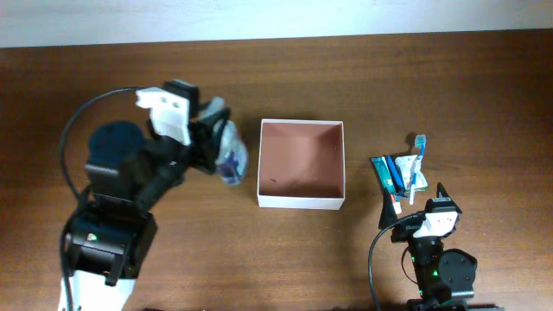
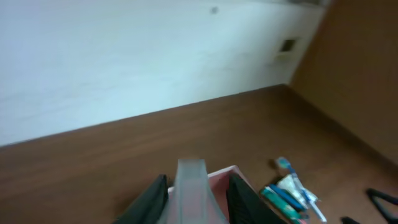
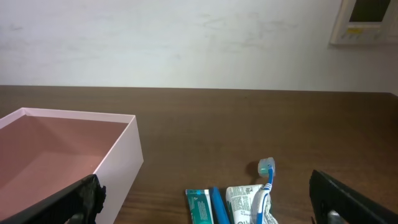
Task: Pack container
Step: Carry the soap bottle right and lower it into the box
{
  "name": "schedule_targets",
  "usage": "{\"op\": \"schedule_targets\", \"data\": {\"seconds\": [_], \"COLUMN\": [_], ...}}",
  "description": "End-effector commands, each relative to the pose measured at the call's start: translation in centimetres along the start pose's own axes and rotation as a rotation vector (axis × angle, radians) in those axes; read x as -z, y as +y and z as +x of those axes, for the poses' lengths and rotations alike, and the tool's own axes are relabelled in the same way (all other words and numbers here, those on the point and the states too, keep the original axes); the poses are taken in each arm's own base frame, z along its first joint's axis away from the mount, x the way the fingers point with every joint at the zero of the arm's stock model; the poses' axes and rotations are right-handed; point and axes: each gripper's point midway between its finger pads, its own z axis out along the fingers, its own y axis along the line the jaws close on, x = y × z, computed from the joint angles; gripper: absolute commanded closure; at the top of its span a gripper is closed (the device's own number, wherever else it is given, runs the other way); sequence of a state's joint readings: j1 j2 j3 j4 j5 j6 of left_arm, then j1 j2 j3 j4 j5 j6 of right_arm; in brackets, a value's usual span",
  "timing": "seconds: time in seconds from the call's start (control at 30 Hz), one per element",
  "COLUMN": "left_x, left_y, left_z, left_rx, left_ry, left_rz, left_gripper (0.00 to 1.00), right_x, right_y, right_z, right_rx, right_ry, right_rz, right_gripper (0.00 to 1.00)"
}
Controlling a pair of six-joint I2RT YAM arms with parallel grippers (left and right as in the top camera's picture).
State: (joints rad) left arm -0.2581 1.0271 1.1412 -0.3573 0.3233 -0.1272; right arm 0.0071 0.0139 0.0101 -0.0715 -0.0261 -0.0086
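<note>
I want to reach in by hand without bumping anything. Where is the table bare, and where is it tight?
Bare: the table strip behind the container, and the stretch between it and the near edge. Crowded: left of the container, where the left fingers hold a bottle; right of it, toiletries lie ahead of the open right fingers.

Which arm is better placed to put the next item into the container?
Left. The left gripper holds a clear bottle just beside the container's left wall; the right gripper is open and empty, short of the toothbrush.
</note>
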Motion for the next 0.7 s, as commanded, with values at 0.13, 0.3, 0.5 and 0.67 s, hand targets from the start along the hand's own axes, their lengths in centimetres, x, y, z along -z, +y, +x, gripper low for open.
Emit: {"op": "schedule_targets", "data": {"seconds": [0.13, 0.3, 0.5, 0.67], "left_x": [-3.3, -7.0, -10.8, -13.9], "left_y": [-3.5, -4.7, -4.2, -3.5], "left_z": [-0.6, 0.9, 1.9, 4.5], "left_rx": [-0.047, -0.063, -0.073, -0.074], "left_ry": [-0.021, -0.001, -0.018, 0.029], "left_rz": [0.005, -0.006, -0.075, -0.091], "left_gripper": [0.69, 0.68, 0.68, 0.68], "right_x": [0.0, 0.0, 0.0, 0.0], "right_y": [-0.3, -0.3, -0.3, -0.3], "right_z": [0.2, 0.2, 0.2, 0.2], "right_rx": [0.005, 0.006, 0.006, 0.005], "right_ry": [0.002, 0.002, 0.002, 0.002], "right_rz": [0.013, 0.013, 0.013, 0.013], "right_gripper": [0.02, 0.02, 0.02, 0.02]}}
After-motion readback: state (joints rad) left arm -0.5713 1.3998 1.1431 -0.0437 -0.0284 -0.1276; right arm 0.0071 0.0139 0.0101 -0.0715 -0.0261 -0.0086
